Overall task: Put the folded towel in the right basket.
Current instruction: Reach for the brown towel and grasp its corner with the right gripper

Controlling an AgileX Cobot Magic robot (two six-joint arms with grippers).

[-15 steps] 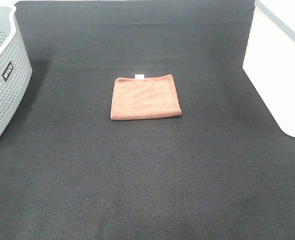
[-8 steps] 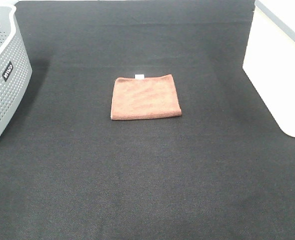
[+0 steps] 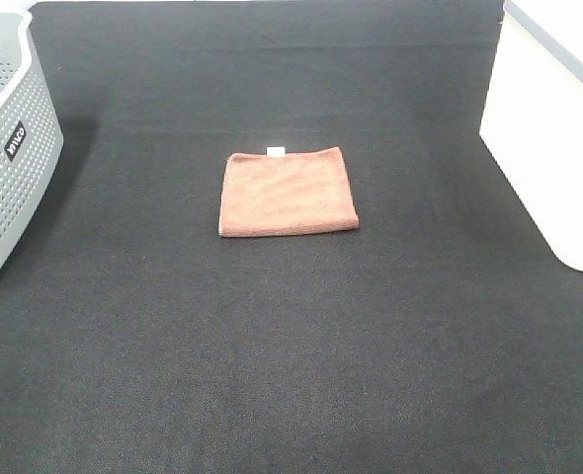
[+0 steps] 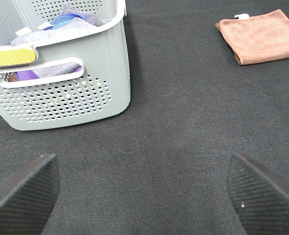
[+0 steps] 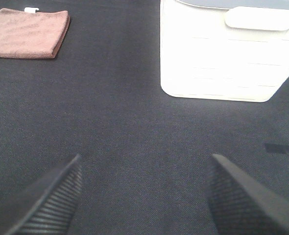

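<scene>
The folded brown towel (image 3: pixel 289 192) lies flat in the middle of the black table, with a small white tag at its far edge. It also shows in the left wrist view (image 4: pixel 263 35) and the right wrist view (image 5: pixel 28 33). The white right basket (image 3: pixel 558 128) stands at the right edge; its wall and handle show in the right wrist view (image 5: pixel 228 51). Neither gripper appears in the high view. My left gripper (image 4: pixel 144 191) is open and empty, near the grey basket. My right gripper (image 5: pixel 143 196) is open and empty, before the white basket.
A grey perforated basket (image 3: pixel 10 148) stands at the left edge; in the left wrist view (image 4: pixel 61 68) it holds several coloured cloths. The black table cover (image 3: pixel 291 346) spans the whole surface.
</scene>
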